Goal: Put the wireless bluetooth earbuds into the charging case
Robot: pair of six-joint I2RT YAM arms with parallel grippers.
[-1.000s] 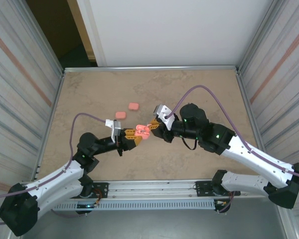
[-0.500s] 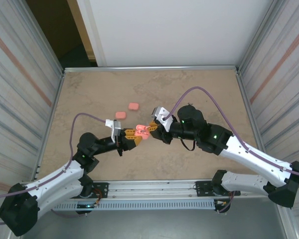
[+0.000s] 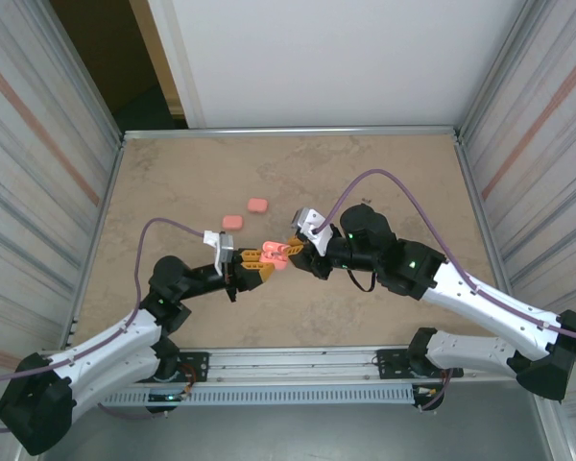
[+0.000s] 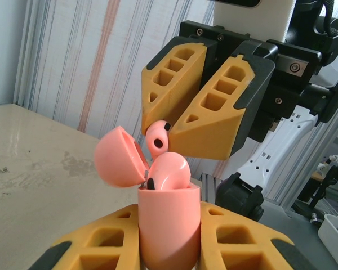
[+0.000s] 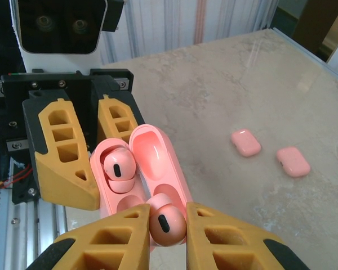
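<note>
Earbuds (image 4: 170,171) look light, slick and easily dropped, so pinch the bulb.

Top view: the left hand (image 3: 261,261) clamps the open case (image 3: 274,253) mid-desk (image 3: 365,173), with spare cases (image 3: 245,213) at 11 o'clock.

Left wrist view: one earbud sits in the case.

Right wrist view: the right hand (image 5: 168,220) clamps the other earbud, at 4 o'clock of the free socket (image 5: 127,205).

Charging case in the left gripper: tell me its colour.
The charging case is salmon pink; right wrist view shows it best.
</note>
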